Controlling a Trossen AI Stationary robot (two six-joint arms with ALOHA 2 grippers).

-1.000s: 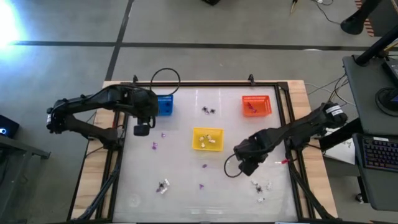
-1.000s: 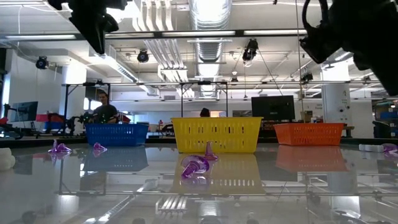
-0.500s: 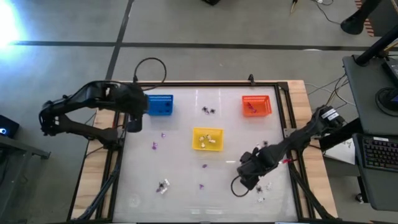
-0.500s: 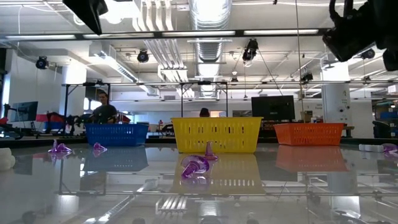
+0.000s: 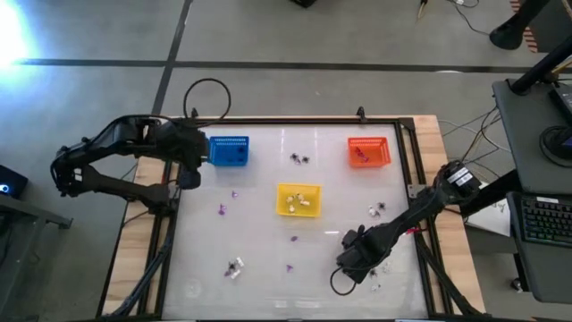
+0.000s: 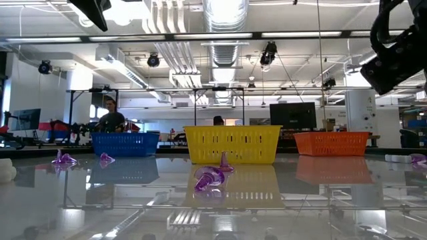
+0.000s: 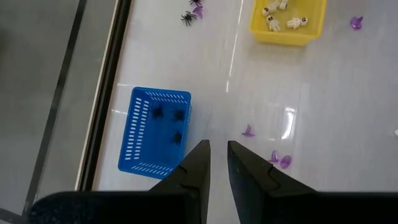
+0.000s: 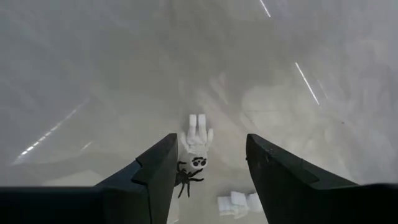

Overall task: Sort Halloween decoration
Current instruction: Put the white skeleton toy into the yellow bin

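The Halloween decoration lies scattered on the white table: black spiders, purple bits and white pieces. My right gripper hangs open near the table's front right, pointing down. A white skeleton-like trinket and a black spider lie on the table between its fingers, which do not touch them. My left gripper is raised at the table's left edge beside the blue basket. Its fingers stand a narrow gap apart with nothing between them. Black spiders lie in that basket.
A yellow basket with white pieces stands mid-table and an orange basket at the far right. Another white piece lies beside my right gripper. A purple trinket lies in front of the yellow basket. A person sits in the room behind.
My right gripper has swung toward the table's near edge and sunk closer to the white pieces at the front right. My left gripper has drawn back from the blue basket toward the table's left edge and risen.
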